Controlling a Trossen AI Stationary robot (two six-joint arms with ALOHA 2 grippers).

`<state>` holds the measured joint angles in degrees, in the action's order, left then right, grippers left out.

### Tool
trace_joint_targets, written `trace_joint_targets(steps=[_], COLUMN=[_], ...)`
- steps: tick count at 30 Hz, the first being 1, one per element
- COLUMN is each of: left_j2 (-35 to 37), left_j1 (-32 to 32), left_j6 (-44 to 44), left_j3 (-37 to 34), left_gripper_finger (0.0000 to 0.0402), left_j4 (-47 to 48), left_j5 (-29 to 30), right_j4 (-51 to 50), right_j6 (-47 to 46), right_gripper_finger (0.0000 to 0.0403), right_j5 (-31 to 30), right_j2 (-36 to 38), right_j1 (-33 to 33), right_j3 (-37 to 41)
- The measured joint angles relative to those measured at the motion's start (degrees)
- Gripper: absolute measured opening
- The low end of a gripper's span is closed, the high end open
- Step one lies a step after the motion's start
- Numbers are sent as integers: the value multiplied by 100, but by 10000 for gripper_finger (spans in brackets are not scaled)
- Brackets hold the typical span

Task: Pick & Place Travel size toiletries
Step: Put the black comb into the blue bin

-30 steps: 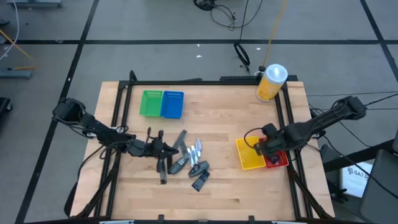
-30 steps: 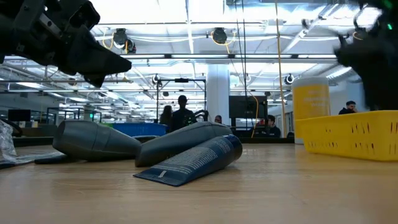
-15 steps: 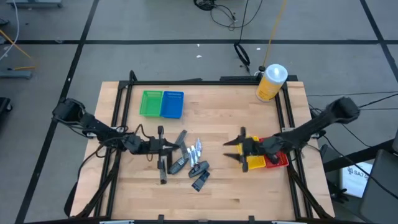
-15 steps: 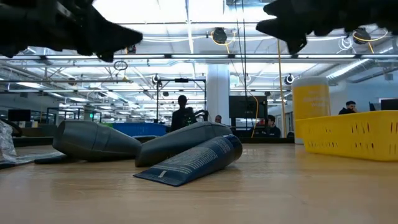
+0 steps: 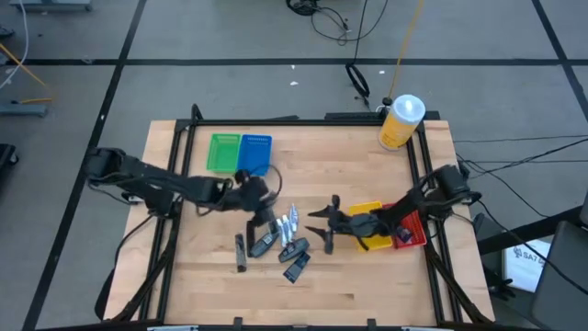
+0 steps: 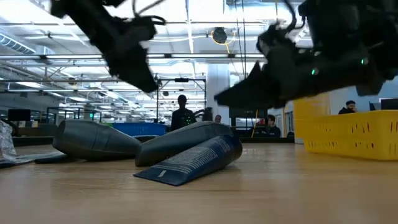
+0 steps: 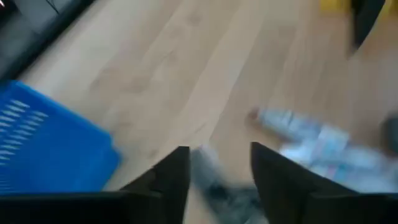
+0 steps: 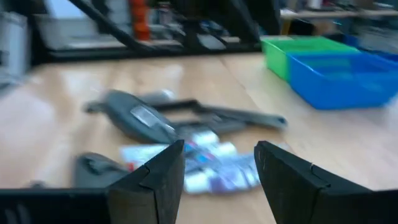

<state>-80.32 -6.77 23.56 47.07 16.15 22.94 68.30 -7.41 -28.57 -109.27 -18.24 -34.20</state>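
The travel size toiletries (image 5: pixel 278 237) lie in a loose heap on the bare wood of the table (image 5: pixel 322 175), dark tubes and flat packets with a few white-silver mini tubes (image 5: pixel 289 222) on the heap's side toward the yellow tray (image 5: pixel 361 236). From table height, grey tubes lie overlapping with a dark blue printed tube (image 6: pixel 193 159) leaning against them.

The left gripper (image 5: pixel 260 196) hangs above the heap's edge nearest the blue tray (image 5: pixel 254 154), just beside that tray's corner. Its fingers (image 7: pixel 168 180) stand a little apart with nothing between them, a blurred dark item and the pale mini tubes (image 7: pixel 311 140) on the wood beyond.

The right gripper (image 5: pixel 322 224) reaches out from over the yellow tray toward the heap, close to the mini tubes but clear of them. Its fingers (image 8: pixel 155 180) are spread wide and empty, framing the heap ahead, with the blue tray and green tray (image 8: pixel 292 50) past it.

A red tray (image 5: pixel 411 235) sits against the yellow one on its far side from the heap. The yellow bottle (image 5: pixel 401 122) stands well away from the heap, at a table corner.
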Motion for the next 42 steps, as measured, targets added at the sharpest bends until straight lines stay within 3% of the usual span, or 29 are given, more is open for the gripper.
trace_joint_targets(steps=[5,11,21,34,42], left_j2=[-776,-1675,-2073,-1866,-1011], left_j1=[404,527,528,771,788], left_j6=[721,1030,1153,1098,947], left_j3=[-24,133,275,275,275], left_gripper_finger=[253,257,196,15,4], left_j4=[-139,-258,-260,95,852], left_j5=[-486,-247,-44,-560,-592], right_j4=[18,24,-106,-403,-416], right_j6=[-495,-505,109,60,58], right_gripper_finger=[185,185,185,185,185], right_j5=[-855,-888,-886,-886,-886], right_j2=[-493,-680,-680,-680,-680], right_j1=[-19,-21,-21,-21,-21], right_j3=[-57,-59,-57,-52,-50])
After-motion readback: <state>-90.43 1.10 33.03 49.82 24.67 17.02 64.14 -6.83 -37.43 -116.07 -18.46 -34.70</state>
